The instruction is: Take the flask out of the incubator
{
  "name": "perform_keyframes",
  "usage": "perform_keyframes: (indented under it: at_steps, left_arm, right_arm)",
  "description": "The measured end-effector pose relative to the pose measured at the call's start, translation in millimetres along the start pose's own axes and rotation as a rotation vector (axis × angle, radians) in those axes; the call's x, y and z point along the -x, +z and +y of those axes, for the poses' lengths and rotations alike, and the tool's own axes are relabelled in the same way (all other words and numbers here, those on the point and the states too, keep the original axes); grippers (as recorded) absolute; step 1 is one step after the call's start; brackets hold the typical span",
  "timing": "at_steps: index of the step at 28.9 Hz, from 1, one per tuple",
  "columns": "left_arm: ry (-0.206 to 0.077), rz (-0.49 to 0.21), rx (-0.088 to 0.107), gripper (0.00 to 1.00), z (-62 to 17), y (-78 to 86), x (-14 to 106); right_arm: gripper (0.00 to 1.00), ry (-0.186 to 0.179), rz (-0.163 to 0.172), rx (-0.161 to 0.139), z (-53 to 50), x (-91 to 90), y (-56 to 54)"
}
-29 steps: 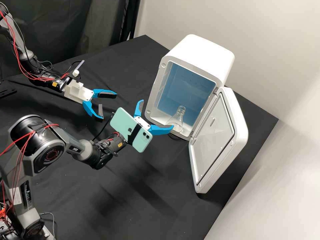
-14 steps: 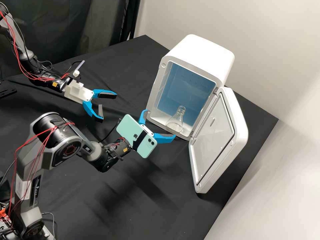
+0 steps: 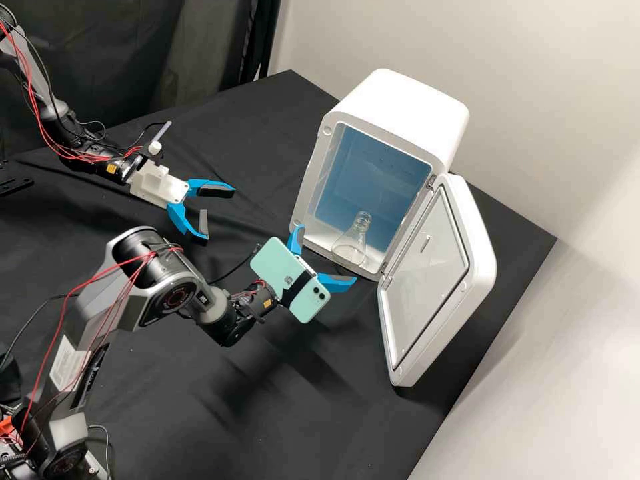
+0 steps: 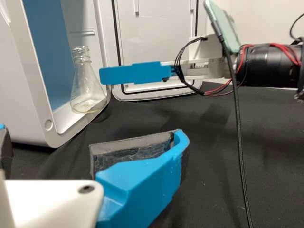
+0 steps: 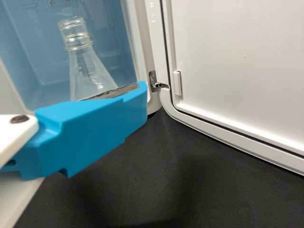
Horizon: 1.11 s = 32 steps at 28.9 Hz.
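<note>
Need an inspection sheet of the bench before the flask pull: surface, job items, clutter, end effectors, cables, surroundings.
Surface: bench covered in black cloth.
Job's things: white incubator, door swung open; clear flask upright on its floor, near the front.
Clutter: nothing seen.
End effectors: right end effector open at the incubator's mouth, not holding the flask; left end effector open, farther back above the bench.
Cables: red wires along both arms; black cable to the green phone on the right wrist.
Surroundings: white wall, dark curtain.
</note>
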Motion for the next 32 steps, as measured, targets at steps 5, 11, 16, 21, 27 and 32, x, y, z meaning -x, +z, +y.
perform_keyframes:
  at_steps: [5,11,16,21,27,32]
  left_arm:
    - [-0.001,-0.003,-0.001,1.0,-0.3,1.1,-0.2]
    - [-0.003,-0.011,-0.002,1.0,-0.8,3.6,-0.5]
    - [-0.003,-0.011,-0.002,1.0,-0.8,3.6,-0.5]
    - [-0.003,-0.011,-0.002,1.0,-0.8,3.6,-0.5]
    - [-0.003,-0.011,-0.002,1.0,-0.8,3.6,-0.5]
    - [-0.001,-0.011,-0.002,1.0,-0.2,3.8,-0.4]
  right_arm:
    - [1.0,0.019,0.007,0.0,4.2,-10.8,3.4]
    - [1.0,0.037,0.016,0.006,10.6,-21.9,6.3]
    - [1.0,0.048,0.026,0.008,13.4,-28.4,6.1]
    - [1.0,0.045,0.02,0.008,11.8,-33.6,9.4]
    - [1.0,0.029,-0.005,0.009,9.4,-42.8,15.2]
    - [1.0,0.03,-0.006,0.011,10.4,-51.8,16.4]
